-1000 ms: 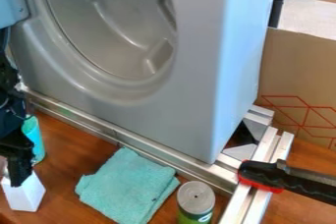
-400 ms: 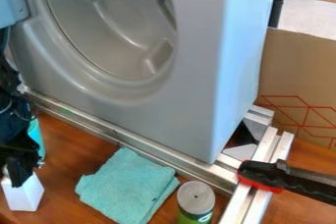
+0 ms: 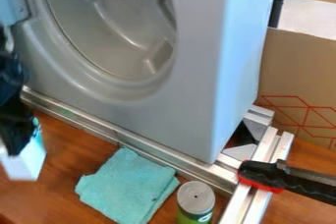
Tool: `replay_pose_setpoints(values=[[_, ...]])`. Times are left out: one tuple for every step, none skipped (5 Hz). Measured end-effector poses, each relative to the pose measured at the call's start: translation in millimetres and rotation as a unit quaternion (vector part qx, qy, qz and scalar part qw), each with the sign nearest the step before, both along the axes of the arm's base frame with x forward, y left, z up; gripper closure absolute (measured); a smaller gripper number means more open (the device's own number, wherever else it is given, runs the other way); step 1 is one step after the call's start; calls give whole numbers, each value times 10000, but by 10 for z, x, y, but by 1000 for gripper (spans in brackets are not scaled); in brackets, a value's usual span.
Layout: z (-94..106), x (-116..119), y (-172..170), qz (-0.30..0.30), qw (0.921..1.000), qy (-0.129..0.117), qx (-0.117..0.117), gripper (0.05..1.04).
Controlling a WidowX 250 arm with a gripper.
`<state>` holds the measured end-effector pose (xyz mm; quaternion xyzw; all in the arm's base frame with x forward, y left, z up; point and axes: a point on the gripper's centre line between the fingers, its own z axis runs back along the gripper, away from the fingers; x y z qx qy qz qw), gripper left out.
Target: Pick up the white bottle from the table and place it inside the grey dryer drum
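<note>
Raised since the earlier frame, the white box is at eight o'clock in the view, the black gripper closed on its top. A firm, even squeeze and slow, upright carrying should keep it from brushing the turquoise container behind; a towel lies towards four o'clock from it.

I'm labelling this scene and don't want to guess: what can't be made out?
All in the camera view:
White box's upper end: covered by the gripper.
Teal container's lower part: behind the white box.
Can's base: cut off by the bottom edge.
Black-and-red tool's far end: cut off by the right edge.
</note>
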<state>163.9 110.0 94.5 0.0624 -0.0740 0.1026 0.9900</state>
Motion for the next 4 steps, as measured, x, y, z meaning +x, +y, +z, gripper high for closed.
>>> replay_pose_setpoints(values=[[221, 243, -47, -179, 9995, -251, 54, 566], [457, 701, -79, -605, 9967, -536, 0, 566], [680, 973, -31, -786, 9928, -899, 120, 566], [781, 1178, 24, -898, 9897, -1102, 157, 566]])
